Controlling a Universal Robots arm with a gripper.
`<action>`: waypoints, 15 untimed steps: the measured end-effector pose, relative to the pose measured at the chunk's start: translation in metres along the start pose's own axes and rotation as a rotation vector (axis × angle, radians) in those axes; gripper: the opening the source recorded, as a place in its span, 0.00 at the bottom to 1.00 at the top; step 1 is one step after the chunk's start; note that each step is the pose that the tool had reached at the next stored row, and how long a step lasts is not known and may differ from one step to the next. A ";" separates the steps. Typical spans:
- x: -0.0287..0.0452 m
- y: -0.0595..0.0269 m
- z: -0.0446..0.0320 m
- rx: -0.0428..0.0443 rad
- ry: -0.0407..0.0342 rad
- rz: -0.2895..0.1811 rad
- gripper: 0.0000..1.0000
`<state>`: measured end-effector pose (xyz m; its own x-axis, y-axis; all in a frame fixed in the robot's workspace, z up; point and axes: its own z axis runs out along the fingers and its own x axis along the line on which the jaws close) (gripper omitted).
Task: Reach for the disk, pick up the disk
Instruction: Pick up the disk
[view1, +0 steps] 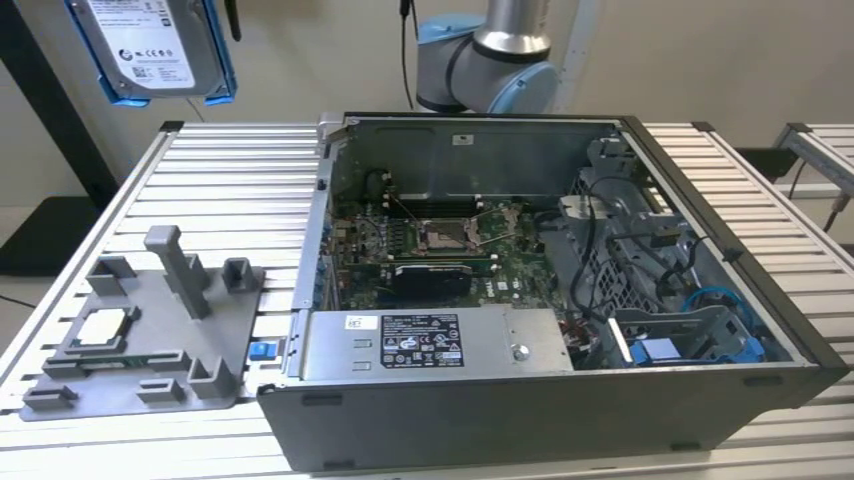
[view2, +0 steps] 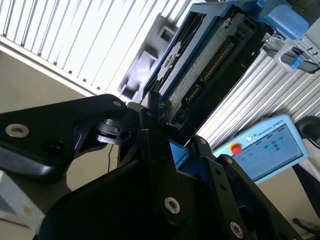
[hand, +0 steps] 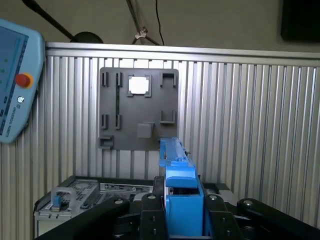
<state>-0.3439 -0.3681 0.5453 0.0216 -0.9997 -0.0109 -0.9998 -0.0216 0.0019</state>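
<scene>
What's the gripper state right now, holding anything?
Gripper: shut on the disk, clamped on its blue frame; the disk is up in the air.

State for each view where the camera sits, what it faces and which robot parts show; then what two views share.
Exterior view: off the arm, looking down on the slatted table and open computer case; arm joints show behind it.
First wrist view: on the arm, looking past the gripper at the grey fixture plate.
Second wrist view: on the arm, looking along the gripper at the disk.
Shared: both wrist views show the gripper shut on the disk.
</scene>
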 end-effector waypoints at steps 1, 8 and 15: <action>0.0000 -0.0019 0.0000 0.0001 0.0000 0.000 0.00; 0.0003 -0.0157 0.0000 0.0000 0.0000 0.000 0.00; 0.0007 -0.0318 -0.0001 0.0000 0.0000 0.000 0.00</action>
<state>-0.3122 -0.3680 0.5453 0.0215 -0.9997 -0.0109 -0.9998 -0.0215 0.0018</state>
